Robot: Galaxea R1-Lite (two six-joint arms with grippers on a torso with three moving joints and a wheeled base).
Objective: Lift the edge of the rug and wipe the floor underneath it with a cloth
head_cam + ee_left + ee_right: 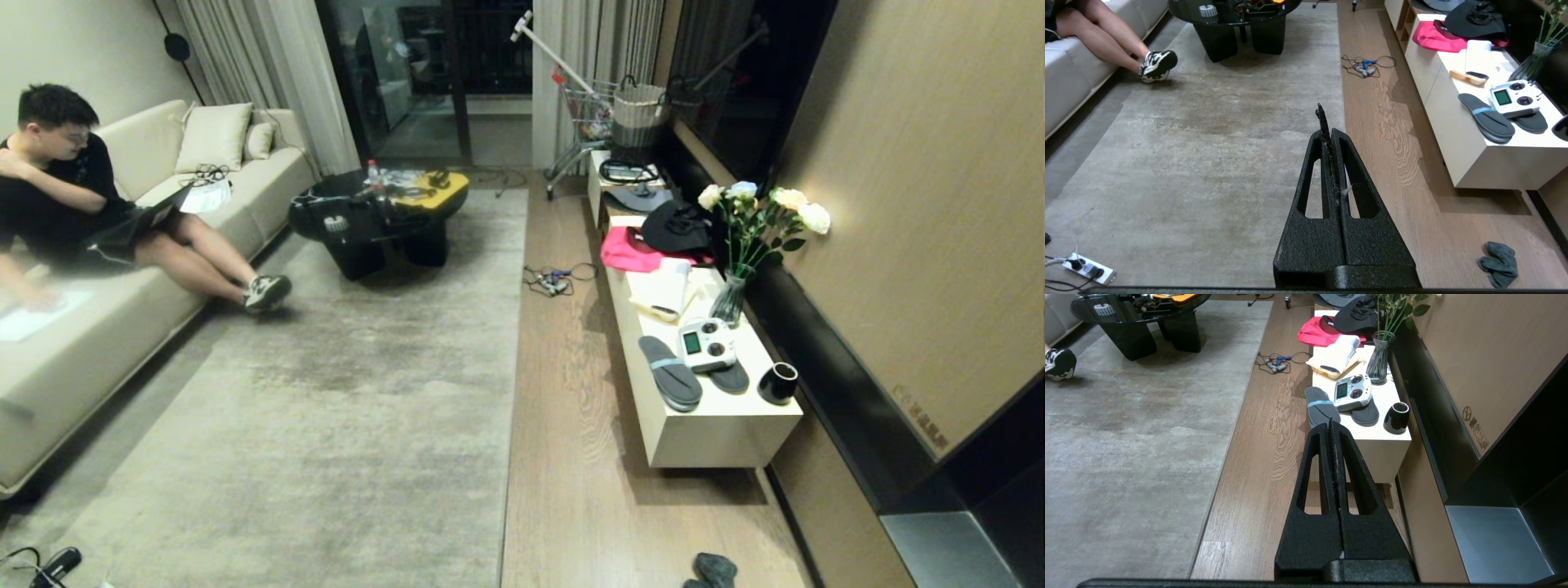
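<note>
A: We see the floor [571, 457], wood planks, running from six to twelve o'clock, with the rug [343, 392] flat on it toward nine.

B: We agree; the rug edge [513, 408] lies straight along the planks. At five o'clock the cloth [713, 569] sits crumpled on bare wood, and a tangle of cables [558, 278] lies toward twelve.
</note>
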